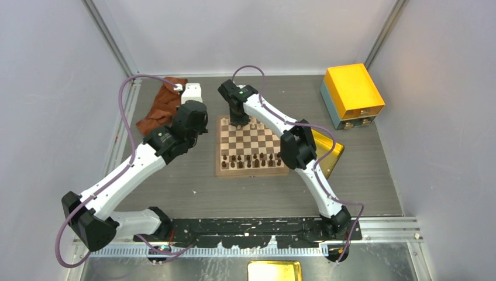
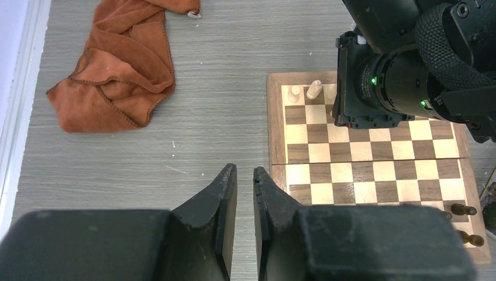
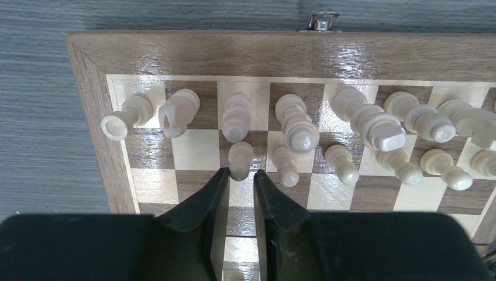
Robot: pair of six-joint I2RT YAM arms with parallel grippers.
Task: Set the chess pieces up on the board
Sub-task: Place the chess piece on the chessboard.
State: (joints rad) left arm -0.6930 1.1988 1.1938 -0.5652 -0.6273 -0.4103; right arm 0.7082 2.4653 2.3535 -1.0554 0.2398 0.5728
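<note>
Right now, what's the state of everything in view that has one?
Right gripper, slightly parted; grip unclear.
Left gripper, shut, empty.
Cream pawn, upright between the right gripper's tips.
Pale cream wooden chessmen, upright on far rows; two corner pawn squares bare.
Square wooden chessboard, open flat.
Dark brown chessmen, standing on near rows.
Rust-orange cloth, crumpled.

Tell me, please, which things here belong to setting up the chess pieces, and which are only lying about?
For the job:
- cream chess pieces
- board
- right hand, with its fingertips at a pawn

Lying about:
- rust-brown cloth
- yellow box
- golden tray
</note>
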